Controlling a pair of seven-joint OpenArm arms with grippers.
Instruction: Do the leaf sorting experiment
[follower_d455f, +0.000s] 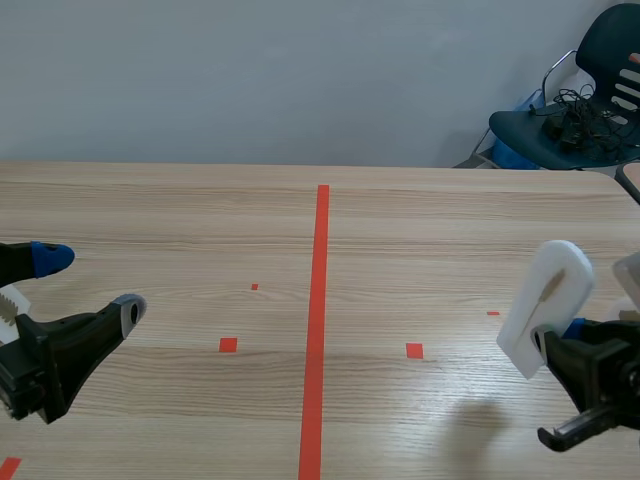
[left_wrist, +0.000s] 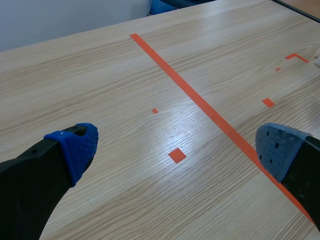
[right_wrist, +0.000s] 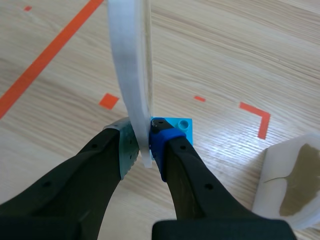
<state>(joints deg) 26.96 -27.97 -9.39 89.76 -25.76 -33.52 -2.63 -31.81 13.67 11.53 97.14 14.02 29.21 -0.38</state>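
The right gripper (follower_d455f: 556, 348) is clamped on a white card (follower_d455f: 548, 300). In the right wrist view the grey pad and the blue pad of this gripper (right_wrist: 145, 145) press on the card's (right_wrist: 129, 65) two faces near its lower edge. A short lip of card pokes out behind the pads, and the long rest runs up and ahead of the fingers, edge-on. From the scene view the card leans, rounded top edge uppermost, with a thin brown streak on its face. It is held up off the table (follower_d455f: 180, 220).

Just beside the blue-padded finger, apart from it, is a second card (right_wrist: 292, 182) with a brown leaf (right_wrist: 297, 180) inside. Only part of it shows at the scene view's edge (follower_d455f: 630, 275). That is the tight side for this gripper. Ahead of it and on its grey-pad side lies bare wood out to the tape line (right_wrist: 45, 57).

The left gripper (follower_d455f: 90, 285) stands wide open and holds nothing. Its fingers are far apart in its own wrist view (left_wrist: 177, 147), with bare table (left_wrist: 100, 75) between and ahead of them. The tape line (left_wrist: 200, 102) runs diagonally ahead of it, passing under the right-hand pad. The line (follower_d455f: 318, 320) lies between the two grippers, which are well apart.

Past the table's far edge, beyond the right gripper, stands a chair (follower_d455f: 590, 90) holding cables.
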